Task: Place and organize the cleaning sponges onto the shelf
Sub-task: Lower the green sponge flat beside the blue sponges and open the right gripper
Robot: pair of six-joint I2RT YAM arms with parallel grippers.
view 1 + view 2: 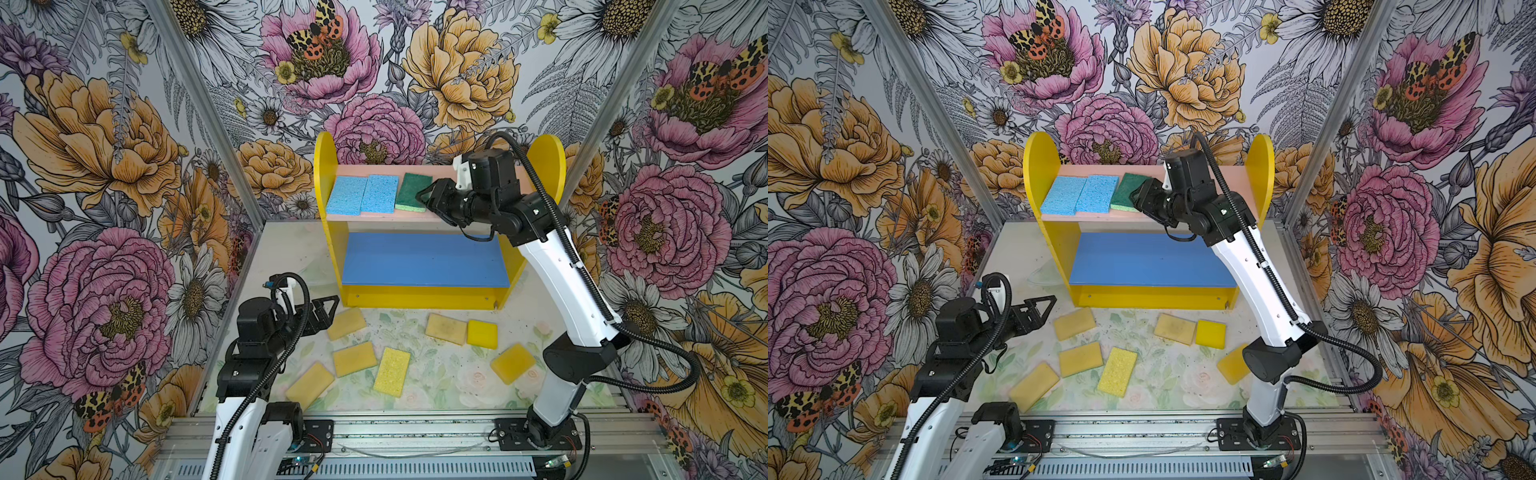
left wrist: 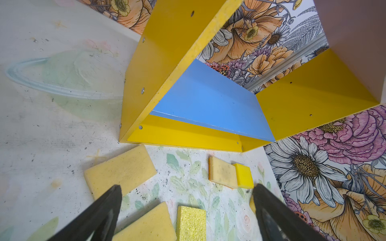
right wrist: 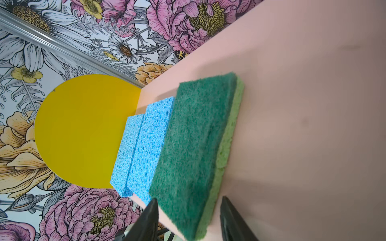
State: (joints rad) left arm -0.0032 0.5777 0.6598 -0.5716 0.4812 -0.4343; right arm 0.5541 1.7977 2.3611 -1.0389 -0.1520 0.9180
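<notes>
The dark green sponge point(image 3: 194, 150) lies flat on the shelf's point(image 1: 325, 166) pink board point(image 1: 374, 170), upper centre in both top views, rowed beside two blue sponges point(image 1: 347, 195). The right gripper point(image 3: 189, 200) stands apart astride its end, and the left gripper point(image 2: 187, 186) gapes idle.

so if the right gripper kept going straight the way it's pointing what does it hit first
The dark green sponge. It lies flat on the pink upper board, its near end between the open jaws of the right gripper, so going on would likely shove it along the board.
</notes>
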